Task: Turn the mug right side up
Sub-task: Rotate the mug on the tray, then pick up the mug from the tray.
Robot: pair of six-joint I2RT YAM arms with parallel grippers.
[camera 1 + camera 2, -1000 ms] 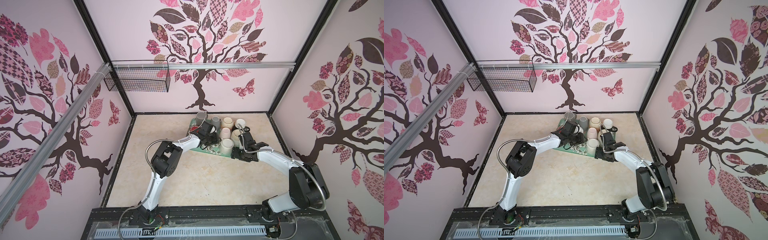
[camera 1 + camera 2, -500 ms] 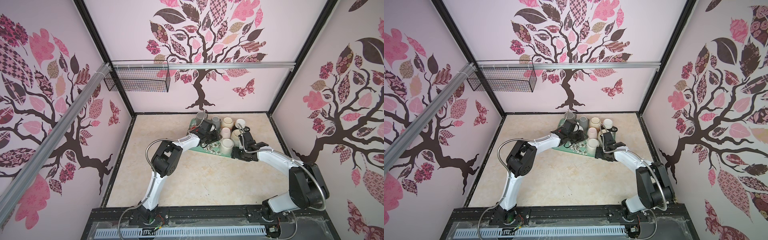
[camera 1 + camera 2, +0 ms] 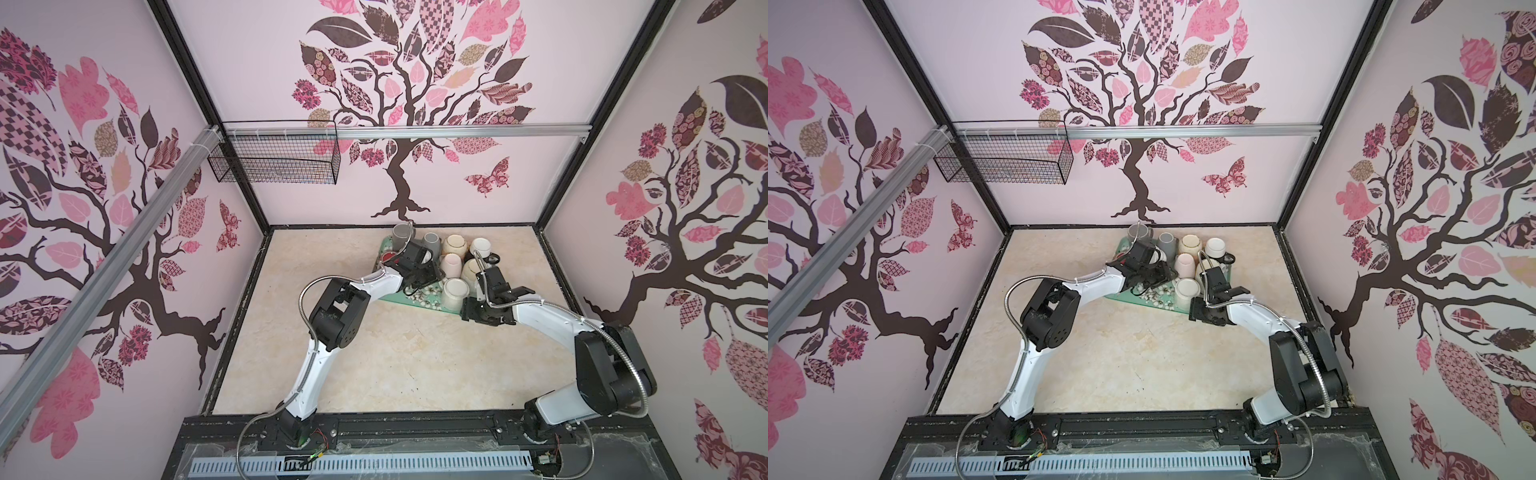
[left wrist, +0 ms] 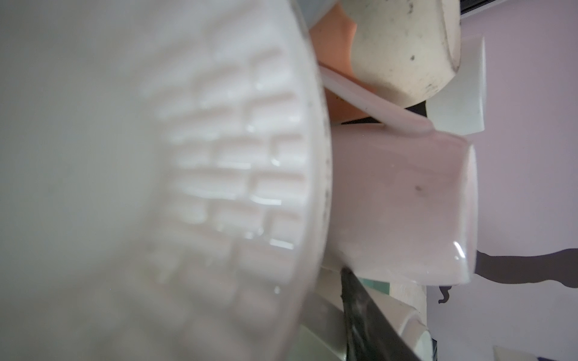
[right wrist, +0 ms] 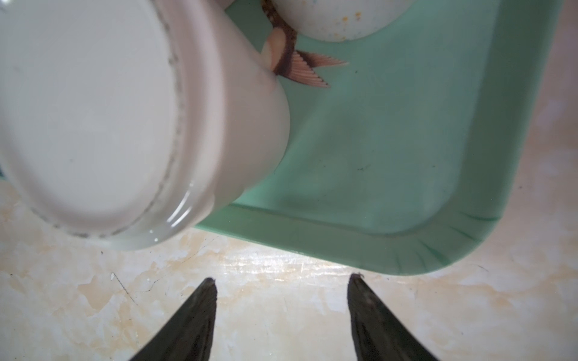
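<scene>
Mug (image 4: 219, 172) with brick relief sitting among others over the green tray (image 5: 406, 187), crowding the left pincer (image 3: 420, 266) — grip impossible to tell; axis seemingly upright, base up. Right pincer (image 5: 284, 278) hanging open over the table (image 5: 93, 297), farther off.

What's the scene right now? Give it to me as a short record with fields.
setting: green tray crowded with mugs at the table's far end
left gripper: in among the mugs on the tray; grip cannot be told
close to left wrist camera: brick-patterned mug, white, blurred
right gripper: open, empty, over bare table just off the tray's corner
nearest to right gripper: white mug, base up, at the tray's edge
task status: white mug not yet right side up
</scene>
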